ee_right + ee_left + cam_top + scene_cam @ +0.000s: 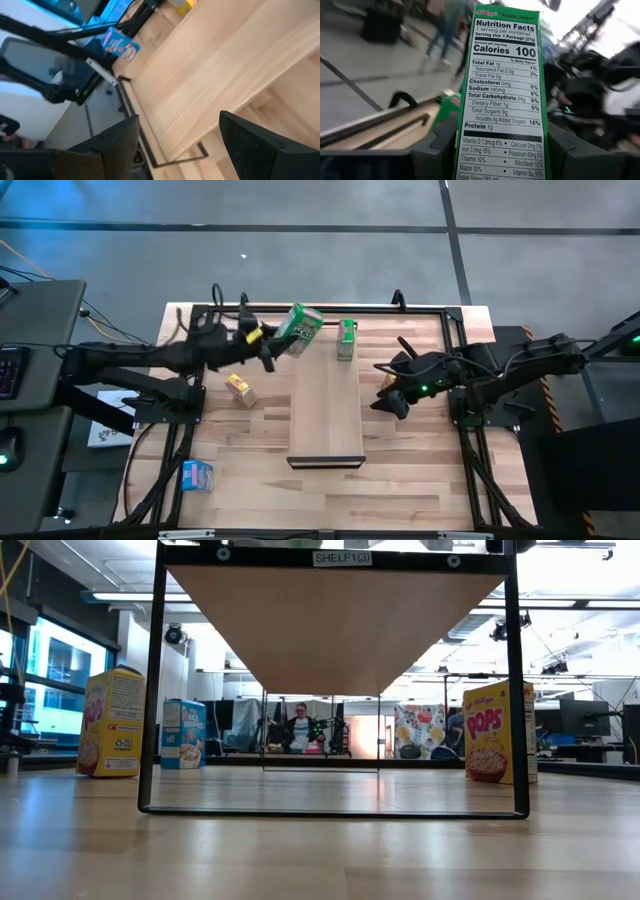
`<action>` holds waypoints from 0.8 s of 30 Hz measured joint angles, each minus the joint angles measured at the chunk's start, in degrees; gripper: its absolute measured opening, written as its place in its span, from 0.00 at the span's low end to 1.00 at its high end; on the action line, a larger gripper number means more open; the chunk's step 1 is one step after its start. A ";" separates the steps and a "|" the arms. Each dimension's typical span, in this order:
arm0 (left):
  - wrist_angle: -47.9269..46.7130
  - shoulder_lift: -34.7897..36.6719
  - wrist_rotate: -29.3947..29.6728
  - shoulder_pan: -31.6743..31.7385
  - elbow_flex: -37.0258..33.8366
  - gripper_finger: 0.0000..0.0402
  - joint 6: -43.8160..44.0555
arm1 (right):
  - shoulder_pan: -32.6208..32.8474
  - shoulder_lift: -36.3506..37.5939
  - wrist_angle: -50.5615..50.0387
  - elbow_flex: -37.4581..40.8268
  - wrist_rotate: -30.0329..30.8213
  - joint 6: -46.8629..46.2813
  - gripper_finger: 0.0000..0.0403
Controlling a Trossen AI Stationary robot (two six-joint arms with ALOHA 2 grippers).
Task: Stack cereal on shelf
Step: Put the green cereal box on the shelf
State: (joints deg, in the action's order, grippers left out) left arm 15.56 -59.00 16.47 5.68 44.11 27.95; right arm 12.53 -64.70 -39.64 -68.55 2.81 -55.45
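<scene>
High view: the left gripper (268, 340) is raised near the far end of the shelf (326, 415), its fingers closed on a tilted green cereal box (299, 328). A second green box (346, 340) stands at the shelf's far right corner, resting on the plank. A yellow box (240, 389) lies on the surface (420, 470) to the left of the shelf, and a blue box (197, 475) lies near the surface's near-left corner, well apart from the shelf. The right gripper (388, 395) hangs just off the shelf's right edge, holding nothing.

Low view: the shelf's dark frame (150, 690) fills the middle, with the plank's underside seen above. On the surface stand a yellow box (110, 722) and a blue box (183, 734) at the left, and another yellow box (496, 733) at the right. A person (300, 730) sits far back in the room.

Left wrist view: the held green cereal box (504, 95) stands upright between the left gripper's dark fingers (440, 150), its nutrition panel facing the camera.

Right wrist view: the right gripper's fingers (260, 145) stand wide apart and empty above the shelf's light wood (215, 80). The blue box (120, 44) lies beyond the plank near the surface's edge.
</scene>
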 joint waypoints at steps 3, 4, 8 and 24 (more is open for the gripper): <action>10.98 -3.48 4.21 -1.44 -4.98 0.42 -0.13 | 0.00 -0.14 0.01 0.00 0.85 0.03 0.67; 14.33 -4.89 5.48 -1.98 -6.66 0.42 -0.21 | 0.00 -0.18 -0.02 0.00 1.23 0.10 0.67; 26.74 -9.96 12.04 -4.47 -11.35 0.42 -3.99 | 0.00 -0.19 0.00 0.00 2.99 0.23 0.67; 31.99 -12.33 10.64 -8.82 -13.43 0.42 -5.05 | -4.61 -4.25 23.72 -1.38 5.55 9.76 0.67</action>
State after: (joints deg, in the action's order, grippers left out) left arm 47.55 -71.33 27.11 -3.14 30.68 22.90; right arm 7.93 -68.94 -15.91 -69.93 8.36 -45.69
